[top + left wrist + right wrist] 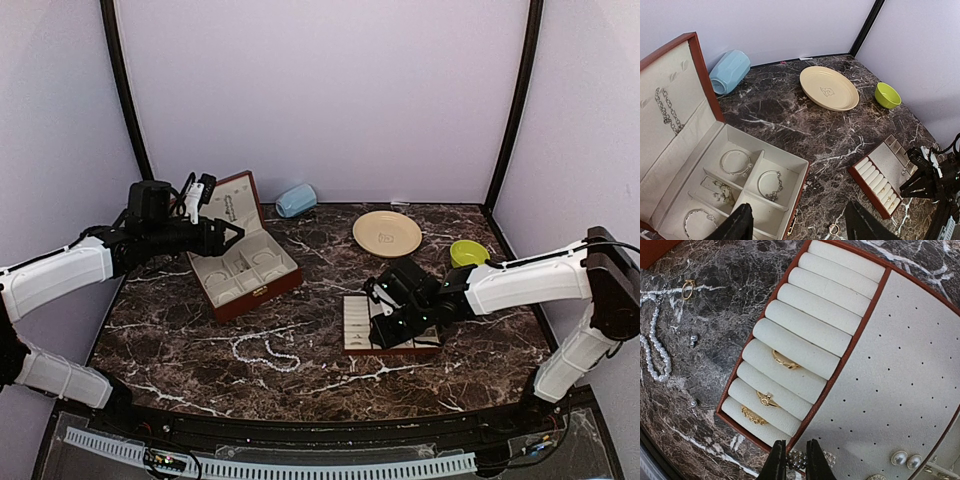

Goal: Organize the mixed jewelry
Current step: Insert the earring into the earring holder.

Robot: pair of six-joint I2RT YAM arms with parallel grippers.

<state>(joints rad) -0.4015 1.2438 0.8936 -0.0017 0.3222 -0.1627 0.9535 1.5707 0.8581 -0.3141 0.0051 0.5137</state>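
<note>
- Our right gripper point(796, 446), at the frame's bottom edge, is pinched nearly closed on a sparkly piece point(799, 459), seemingly an earring, over the tray point(900, 365).
- We should lower it straight onto the dotted panel, beside the pearl studs point(906, 459) at lower right, before letting go.
- Our left gripper point(799, 207) hangs spread and empty above the box point(704, 79).
- The pearl strand point(655, 352) and a ring point(687, 288) lie on the table point(730, 270) at the frame's left.
</note>
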